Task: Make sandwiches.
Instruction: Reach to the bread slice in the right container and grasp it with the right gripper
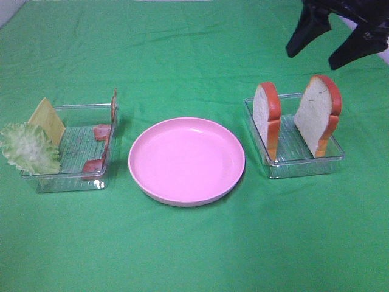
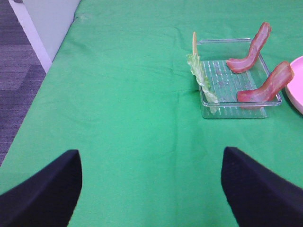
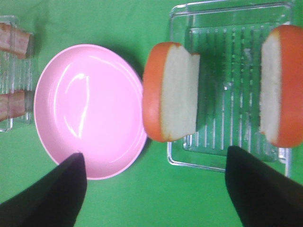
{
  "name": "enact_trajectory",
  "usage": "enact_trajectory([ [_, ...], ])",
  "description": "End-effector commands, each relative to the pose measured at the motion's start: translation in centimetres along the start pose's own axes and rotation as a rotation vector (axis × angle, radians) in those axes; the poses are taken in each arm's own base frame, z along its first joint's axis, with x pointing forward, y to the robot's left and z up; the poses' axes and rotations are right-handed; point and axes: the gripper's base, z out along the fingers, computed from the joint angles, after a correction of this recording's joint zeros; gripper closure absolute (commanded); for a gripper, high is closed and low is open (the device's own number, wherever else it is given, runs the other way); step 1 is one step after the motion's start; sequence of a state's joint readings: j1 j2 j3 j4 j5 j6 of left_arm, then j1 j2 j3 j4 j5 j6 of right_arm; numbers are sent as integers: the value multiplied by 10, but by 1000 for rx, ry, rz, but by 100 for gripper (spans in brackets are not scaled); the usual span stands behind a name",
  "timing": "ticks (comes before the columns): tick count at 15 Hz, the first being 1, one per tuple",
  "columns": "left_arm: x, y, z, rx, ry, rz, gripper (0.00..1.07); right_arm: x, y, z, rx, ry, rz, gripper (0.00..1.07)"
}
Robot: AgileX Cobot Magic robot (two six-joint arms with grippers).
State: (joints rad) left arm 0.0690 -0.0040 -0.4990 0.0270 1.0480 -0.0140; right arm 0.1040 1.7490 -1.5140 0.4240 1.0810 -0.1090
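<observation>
Spotting 2 bread slices [image 1: 265, 115] standing on edge in the right tray [image 1: 304, 167], just beside the pink plate [image 1: 185, 161]. Hanging above and behind them with the right gripper [image 1: 313, 59], jaws wide. Left gripper [image 2: 151, 189] wide too, well apart by the bacon tray [image 2: 236, 111]. Right's reach, probably pinching across a slice's thickness.

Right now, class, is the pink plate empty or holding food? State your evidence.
Empty. The pink plate shows only bare glossy surface; the bread slices stand upright in their tray.
</observation>
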Motion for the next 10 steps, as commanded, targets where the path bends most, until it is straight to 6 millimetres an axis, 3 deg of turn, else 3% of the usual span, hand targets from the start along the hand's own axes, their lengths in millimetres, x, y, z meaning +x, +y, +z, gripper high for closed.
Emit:
enact_trajectory([
  [1, 2, 0, -3, 1, -27, 2, 30, -9, 24, 29, 82, 144, -41, 33],
  [5, 2, 0, -3, 1, -27, 2, 30, -27, 35, 61, 143, 229, -64, 33],
  [10, 2, 0, -3, 1, -27, 2, 30, -40, 19, 103, 200, 301, -36, 33],
])
